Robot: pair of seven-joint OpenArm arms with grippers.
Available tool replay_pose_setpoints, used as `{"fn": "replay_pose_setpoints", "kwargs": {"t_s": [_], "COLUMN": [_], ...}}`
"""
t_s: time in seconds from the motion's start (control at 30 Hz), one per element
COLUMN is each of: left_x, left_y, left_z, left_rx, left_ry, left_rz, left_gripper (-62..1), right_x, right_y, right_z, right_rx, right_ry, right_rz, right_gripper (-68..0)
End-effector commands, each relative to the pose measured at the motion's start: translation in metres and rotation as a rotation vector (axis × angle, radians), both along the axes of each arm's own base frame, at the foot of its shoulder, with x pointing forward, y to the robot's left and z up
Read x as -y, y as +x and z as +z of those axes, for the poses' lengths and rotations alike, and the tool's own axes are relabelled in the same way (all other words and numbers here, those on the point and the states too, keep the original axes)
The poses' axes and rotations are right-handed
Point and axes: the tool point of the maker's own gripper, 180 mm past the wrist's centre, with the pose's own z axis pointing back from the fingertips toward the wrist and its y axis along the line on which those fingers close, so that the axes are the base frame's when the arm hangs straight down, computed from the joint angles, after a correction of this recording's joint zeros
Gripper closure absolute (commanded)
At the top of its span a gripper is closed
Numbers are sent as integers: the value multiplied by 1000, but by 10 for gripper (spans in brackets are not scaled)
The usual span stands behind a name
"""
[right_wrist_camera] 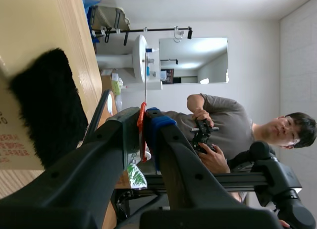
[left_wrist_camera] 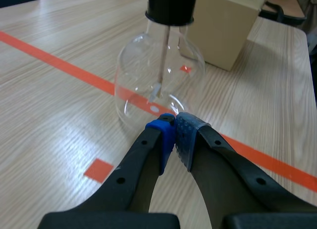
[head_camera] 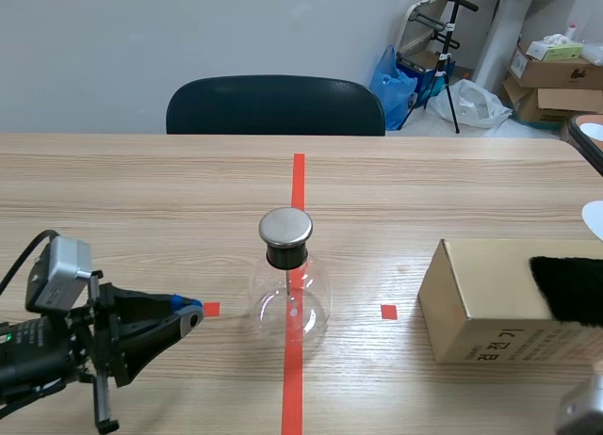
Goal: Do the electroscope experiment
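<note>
The electroscope, a clear glass flask (head_camera: 289, 303) with a black stopper and a flat metal cap (head_camera: 285, 226), stands on the red tape line at mid-table. Inside the flask (left_wrist_camera: 158, 85) a thin rod hangs down from the stopper. My left gripper (head_camera: 191, 314) lies low to the flask's left, pointing at it. In the left wrist view it (left_wrist_camera: 174, 130) is shut on nothing, its blue pads just short of the glass base. My right gripper (right_wrist_camera: 144, 127) is shut on the orange-red handle of a thin white disc, raised beside the black fur pad (right_wrist_camera: 49, 105).
A cardboard box (head_camera: 490, 308) stands at the right of the table with the black fur pad (head_camera: 568, 286) on top. A dark chair (head_camera: 275, 105) is behind the far edge. A person (right_wrist_camera: 223, 127) holding a controller shows in the right wrist view.
</note>
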Motion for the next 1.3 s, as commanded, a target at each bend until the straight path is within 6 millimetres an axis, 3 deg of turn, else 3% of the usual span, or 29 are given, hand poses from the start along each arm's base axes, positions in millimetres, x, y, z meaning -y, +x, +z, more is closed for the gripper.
{"fn": "replay_pose_setpoints", "kwargs": {"t_s": [0.0,0.23,0.4,0.53,0.7,1.03,1.27], "left_x": [-4,-25,-28,-28,-25,-26,-27], "left_y": [3,-17,-47,-72,-87,-89,-88], "left_z": [18,62,93,113,126,143,140], "left_rx": [42,125,188,249,247,271,271], "left_ry": [-35,-82,-93,-114,-132,-115,-88], "left_rz": [9,-9,-103,-185,-215,-222,-223], "left_gripper": [-40,-41,-71,-264,-613,-623,-623], "right_x": [5,22,31,32,32,31,31], "right_y": [-3,-3,5,12,13,-2,-10], "right_z": [7,-10,-17,-25,-39,-57,-61], "right_rx": [48,29,33,25,-8,-77,-102], "right_ry": [-22,-30,-43,-53,-52,-54,-55], "right_rz": [9,4,-15,-15,-10,0,1], "right_gripper": [-18,-18,-18,-18,-18,-18,-18]}}
